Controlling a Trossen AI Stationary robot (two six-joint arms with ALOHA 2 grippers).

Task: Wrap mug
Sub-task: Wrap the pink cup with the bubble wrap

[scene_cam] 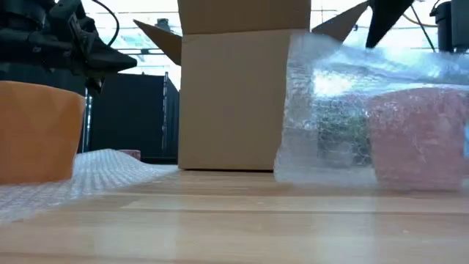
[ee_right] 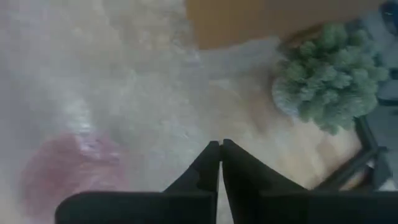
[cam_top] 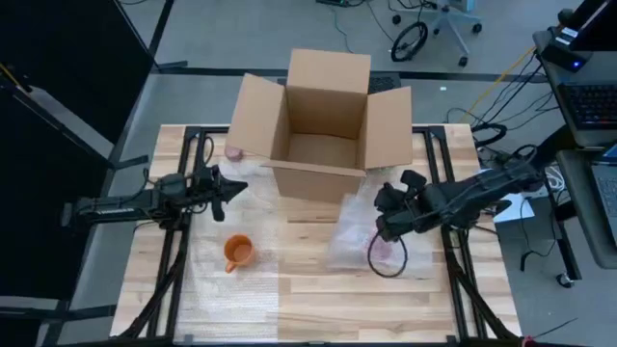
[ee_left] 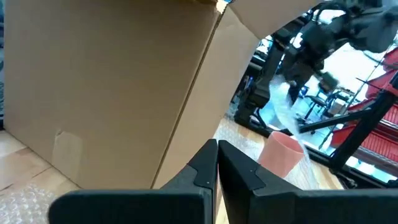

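Nearest you on the table [cam_top: 318, 289], an orange mug [cam_top: 237, 253] stands upright on a flat sheet of bubble wrap [cam_top: 207, 284] at the left front, handle toward the front edge. Nothing holds it. To its right, past bare wood, a pink mug [cam_top: 386, 248] sits inside a second, crumpled wrap [cam_top: 355, 234], with the right arm's black cable loop [cam_top: 388, 258] hanging over it. From the low view you can see that wrap standing up around the pink mug [scene_cam: 418, 136], with a green plant behind it, blurred through the wrap.

Your right gripper [cam_top: 383, 224] hangs just above that bundle; its wrist view shows the fingers [ee_right: 214, 167] pressed together on nothing, with wrap and pink below them. Your left gripper [cam_top: 229, 190] hovers farther back, beyond the orange mug and just left of the box [cam_top: 323, 120], fingers [ee_left: 214, 165] likewise closed and empty.

Behind both, the open cardboard box stands at the middle back with its flaps spread. A small pink object [cam_top: 234, 152] lies beside its left flap; what it is you cannot tell.
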